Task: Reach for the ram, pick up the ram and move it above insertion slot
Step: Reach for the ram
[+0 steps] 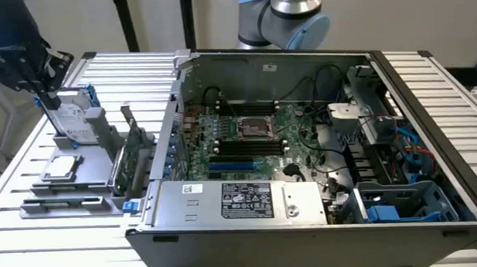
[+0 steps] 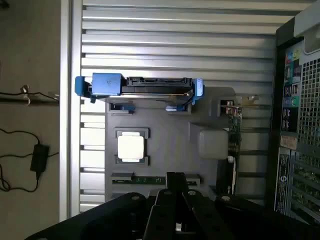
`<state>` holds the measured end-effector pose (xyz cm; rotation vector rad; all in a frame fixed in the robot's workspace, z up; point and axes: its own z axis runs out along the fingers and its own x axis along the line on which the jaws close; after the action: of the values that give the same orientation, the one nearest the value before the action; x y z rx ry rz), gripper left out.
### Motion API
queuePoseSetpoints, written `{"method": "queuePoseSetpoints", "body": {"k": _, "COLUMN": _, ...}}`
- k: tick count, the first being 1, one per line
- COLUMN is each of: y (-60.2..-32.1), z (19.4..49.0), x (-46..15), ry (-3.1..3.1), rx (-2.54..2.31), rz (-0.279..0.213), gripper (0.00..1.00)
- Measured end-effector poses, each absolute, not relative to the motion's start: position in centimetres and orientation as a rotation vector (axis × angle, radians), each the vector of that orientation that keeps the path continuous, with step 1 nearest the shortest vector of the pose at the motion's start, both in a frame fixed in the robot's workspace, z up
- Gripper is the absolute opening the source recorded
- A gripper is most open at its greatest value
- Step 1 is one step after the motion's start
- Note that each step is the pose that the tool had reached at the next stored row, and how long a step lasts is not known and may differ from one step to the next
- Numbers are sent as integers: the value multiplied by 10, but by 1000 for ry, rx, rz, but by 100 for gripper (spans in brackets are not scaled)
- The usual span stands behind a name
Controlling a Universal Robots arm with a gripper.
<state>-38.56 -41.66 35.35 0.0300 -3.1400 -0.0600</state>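
Noted table (image 1: pixel 32 242) as silver-white, striped with parallel ribs. Plain mid-grey on fixture (image 2: pixel 170 135). Dull green on ram (image 2: pixel 142 179); green again on expansion card (image 2: pixel 234 145). Silver-black on hard drive (image 2: pixel 142 90), bright blue on its rails (image 2: pixel 84 86). Pale silver-white on processor (image 2: pixel 131 147). Matte black on gripper (image 2: pixel 176 181). Dark grey on case (image 1: pixel 310 243), green on motherboard (image 1: pixel 259 138) with black slots (image 1: pixel 251 146). Silver on arm (image 1: pixel 285 12), light-blue caps.

Plain beige wall (image 1: pixel 428 13) behind a ribbed metal table (image 1: pixel 56 241), black power adapter (image 2: pixel 39 156) on brown floor (image 2: pixel 30 55).
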Motion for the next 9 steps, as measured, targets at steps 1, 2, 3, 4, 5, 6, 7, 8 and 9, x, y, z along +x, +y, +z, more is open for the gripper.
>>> {"method": "queuePoseSetpoints", "body": {"k": 1, "y": -417, "z": 354, "x": -386, "ry": -3140, "rx": 30, "rz": -60, "gripper": 11}}
{"method": "queuePoseSetpoints", "body": {"k": 2, "y": -417, "z": 353, "x": -386, "ry": -3140, "rx": 30, "rz": -60, "gripper": 11}}
{"method": "queuePoseSetpoints", "body": {"k": 3, "y": -417, "z": 353, "x": -386, "ry": -3140, "rx": 30, "rz": -60, "gripper": 11}}
{"method": "queuePoseSetpoints", "body": {"k": 4, "y": -417, "z": 353, "x": -386, "ry": -3140, "rx": 30, "rz": -60, "gripper": 11}}
{"method": "queuePoseSetpoints", "body": {"k": 5, "y": -417, "z": 353, "x": -386, "ry": -3140, "rx": 30, "rz": -60, "gripper": 11}}
{"method": "queuePoseSetpoints", "body": {"k": 6, "y": -417, "z": 353, "x": -386, "ry": -3140, "rx": 30, "rz": -60, "gripper": 11}}
{"method": "queuePoseSetpoints", "body": {"k": 7, "y": -417, "z": 353, "x": -386, "ry": -3140, "rx": 30, "rz": -60, "gripper": 11}}
{"method": "queuePoseSetpoints", "body": {"k": 8, "y": -417, "z": 354, "x": -386, "ry": -3140, "rx": 30, "rz": -60, "gripper": 11}}
{"method": "queuePoseSetpoints", "body": {"k": 9, "y": -417, "z": 353, "x": -386, "ry": -3140, "rx": 30, "rz": -60, "gripper": 11}}
